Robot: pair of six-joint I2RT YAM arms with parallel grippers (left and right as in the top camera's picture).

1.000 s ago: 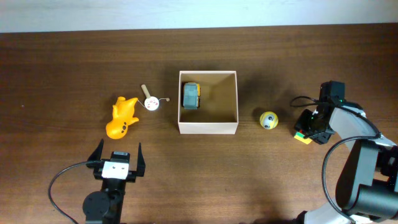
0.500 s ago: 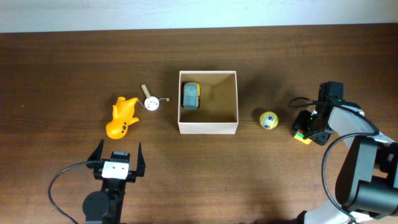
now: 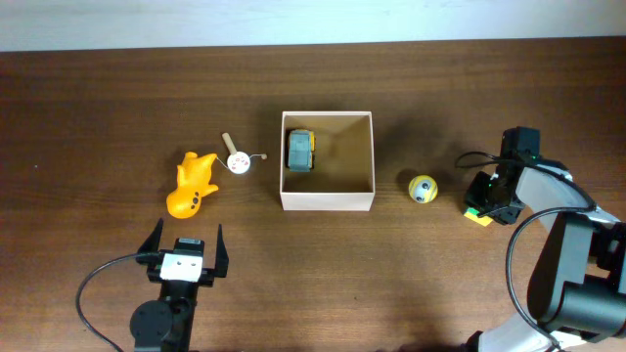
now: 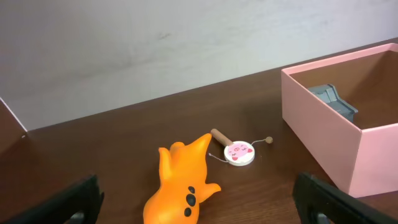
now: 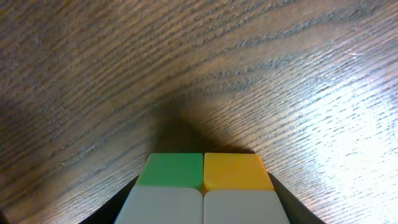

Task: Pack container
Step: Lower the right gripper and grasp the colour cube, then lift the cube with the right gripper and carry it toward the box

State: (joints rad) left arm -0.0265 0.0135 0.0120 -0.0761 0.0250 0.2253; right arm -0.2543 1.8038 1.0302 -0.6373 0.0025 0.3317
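Container [image 3: 328,161] sits mid-table, open side up, with one grey-and-yellow toy car [image 3: 300,150] lying against its left inner wall.

Over the last second nothing on the table shifts: container, car, yellow ball [image 3: 423,189], orange toy [image 3: 193,183] and round rattle [image 3: 238,160] all lie where they did. The only change is at the far right. The right gripper [image 3: 481,205] stays low over the cube [image 5: 202,186] and settles by a hair.

- Right wrist view: green and yellow tiles fill the bottom of the frame, with dark fingers flanking the cube on both sides.
- Jaws are close in on the cube. I cannot tell whether they actually press it.
- Cube rests on the wood, not lifted.
- Left gripper [image 3: 186,240] is parked near the front edge, jaws spread wide, holding nothing.

Judgement: this is the grasp stage for the cube. Packing is barely begun, with one item in and four out. The ball lies between cube and container, so a low carry could clip it.
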